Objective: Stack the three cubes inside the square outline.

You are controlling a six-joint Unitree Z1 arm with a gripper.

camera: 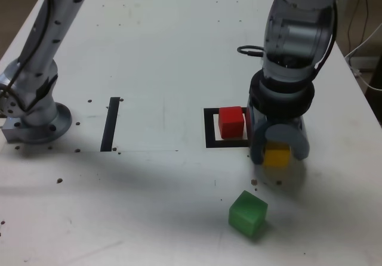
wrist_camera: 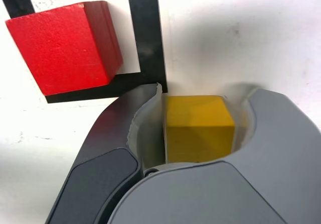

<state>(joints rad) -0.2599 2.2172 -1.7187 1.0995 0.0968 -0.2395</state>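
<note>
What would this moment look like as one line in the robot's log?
pincer: shut on yellow cube | red cube: inside square outline | green cube: loose on table, untouched | stack: not begun

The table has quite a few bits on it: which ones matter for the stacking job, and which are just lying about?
Part of the job:
- red cube, sitting in the square outline
- yellow cube, between the jaws of the end effector
- green cube, lying apart near the front

Just lying about:
- straight black strip
- cables at the far edge
- second arm's base
</note>
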